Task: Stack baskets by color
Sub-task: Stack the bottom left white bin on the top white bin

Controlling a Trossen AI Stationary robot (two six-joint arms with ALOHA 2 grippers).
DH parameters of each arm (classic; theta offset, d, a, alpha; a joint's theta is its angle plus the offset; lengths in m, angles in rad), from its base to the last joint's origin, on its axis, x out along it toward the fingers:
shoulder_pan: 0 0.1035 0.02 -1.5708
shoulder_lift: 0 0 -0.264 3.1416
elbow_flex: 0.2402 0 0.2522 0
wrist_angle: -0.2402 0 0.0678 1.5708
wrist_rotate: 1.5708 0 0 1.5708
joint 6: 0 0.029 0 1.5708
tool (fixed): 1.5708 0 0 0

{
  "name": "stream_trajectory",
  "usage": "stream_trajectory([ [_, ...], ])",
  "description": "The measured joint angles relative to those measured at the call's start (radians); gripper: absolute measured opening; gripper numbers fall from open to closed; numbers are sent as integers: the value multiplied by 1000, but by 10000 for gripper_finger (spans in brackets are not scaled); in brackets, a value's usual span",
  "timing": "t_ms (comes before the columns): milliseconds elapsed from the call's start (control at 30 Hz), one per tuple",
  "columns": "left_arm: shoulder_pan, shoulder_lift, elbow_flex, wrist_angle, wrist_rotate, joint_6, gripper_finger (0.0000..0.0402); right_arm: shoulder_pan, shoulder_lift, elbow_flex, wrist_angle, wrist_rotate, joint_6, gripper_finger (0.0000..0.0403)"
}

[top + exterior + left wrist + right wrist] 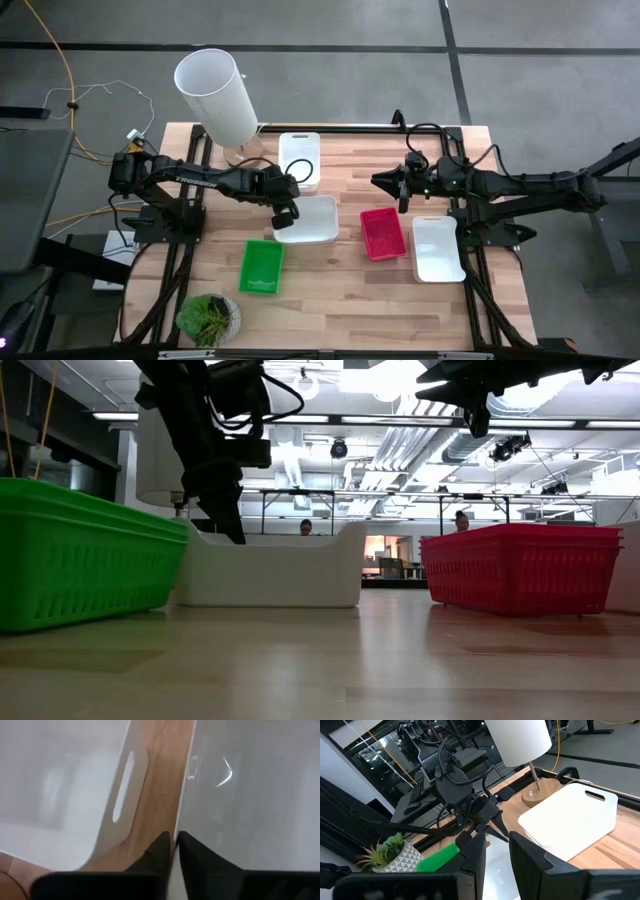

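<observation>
Gripping the far wall of a white basket (310,222) at mid-tabletop, the left end effector (284,216) has its fingers (159,855) pinched on the rim, 1 on each side. A green stack (262,267) lies toward the front-left, near a potted plant (209,318); another white basket (300,160) sits behind, beside a lamp (216,93). Farther right, a red stack (382,233) and a third white basket (438,248) lie side by side. The right end effector (403,195) hangs above, fingers slightly apart, holding nothing.
</observation>
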Motion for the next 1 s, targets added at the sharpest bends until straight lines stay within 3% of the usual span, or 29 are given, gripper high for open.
stream_trajectory([
  [300,-2,-67,44,-4,14,1,2,0,0,0,0,-1,0,74],
  [567,0,-291,127,-24,-41,-51,0,0,0,0,4,-3,1,74],
  [667,2,-387,129,-25,-146,-153,0,0,-1,0,46,0,1,74],
  [867,3,-481,105,-29,-459,-478,0,-1,-1,0,92,22,-3,74],
  [1000,3,-482,22,9,-551,-712,0,-1,-1,0,88,27,0,74],
])
